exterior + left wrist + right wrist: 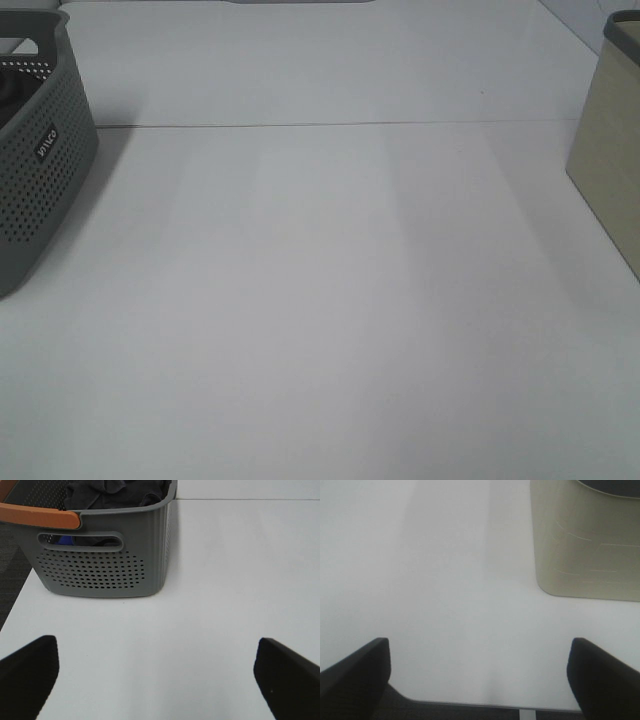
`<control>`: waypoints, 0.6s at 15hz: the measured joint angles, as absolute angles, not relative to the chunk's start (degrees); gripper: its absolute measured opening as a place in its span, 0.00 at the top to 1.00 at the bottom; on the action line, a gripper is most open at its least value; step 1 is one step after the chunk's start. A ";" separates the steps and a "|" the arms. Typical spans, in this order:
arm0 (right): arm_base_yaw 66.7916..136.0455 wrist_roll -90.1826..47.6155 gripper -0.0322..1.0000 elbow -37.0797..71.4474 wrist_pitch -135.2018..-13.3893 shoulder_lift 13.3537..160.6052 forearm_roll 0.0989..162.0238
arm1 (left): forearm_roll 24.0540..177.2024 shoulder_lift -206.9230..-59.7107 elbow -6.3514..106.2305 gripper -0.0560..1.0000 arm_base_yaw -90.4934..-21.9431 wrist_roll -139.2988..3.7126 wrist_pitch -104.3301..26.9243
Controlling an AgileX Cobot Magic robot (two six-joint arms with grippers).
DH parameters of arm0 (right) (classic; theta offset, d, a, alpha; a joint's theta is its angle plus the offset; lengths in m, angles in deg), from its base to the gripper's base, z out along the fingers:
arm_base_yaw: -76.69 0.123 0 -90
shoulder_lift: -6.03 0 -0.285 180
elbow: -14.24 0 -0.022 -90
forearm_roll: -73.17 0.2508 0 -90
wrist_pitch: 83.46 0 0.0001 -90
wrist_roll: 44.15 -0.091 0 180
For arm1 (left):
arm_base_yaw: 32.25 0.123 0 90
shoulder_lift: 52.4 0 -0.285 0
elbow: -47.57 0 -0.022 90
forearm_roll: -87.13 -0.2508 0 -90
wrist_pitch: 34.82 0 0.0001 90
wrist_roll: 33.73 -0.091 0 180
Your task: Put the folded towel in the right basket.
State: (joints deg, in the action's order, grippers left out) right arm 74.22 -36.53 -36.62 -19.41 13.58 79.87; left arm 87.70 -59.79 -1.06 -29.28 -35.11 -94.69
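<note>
No separate folded towel shows on the table. The right basket [610, 150] is beige with a dark rim, at the right edge of the high view; it also shows in the right wrist view [585, 540]. My right gripper [479, 680] is open and empty over bare table, short of that basket. My left gripper [157, 677] is open and empty, a little in front of the grey perforated basket [105, 565]. Dark cloth [117, 492] lies bunched inside that grey basket. Neither gripper shows in the high view.
The grey basket [35, 165] stands at the left edge of the white table [320, 300] and has an orange handle [37, 516]. The table's near edge [470, 705] shows below my right gripper. A seam [330, 124] crosses the table at the back.
</note>
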 joint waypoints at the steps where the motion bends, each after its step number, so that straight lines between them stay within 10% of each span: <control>1: 74.22 -37.61 0.08 -36.62 -19.58 13.58 79.41 | 87.70 -59.79 -1.06 0.01 -29.28 -35.11 -94.69; 9: 74.22 -38.93 0.08 -36.62 -19.92 13.58 78.95 | 87.70 -59.79 -1.06 0.01 -29.28 -35.11 -94.69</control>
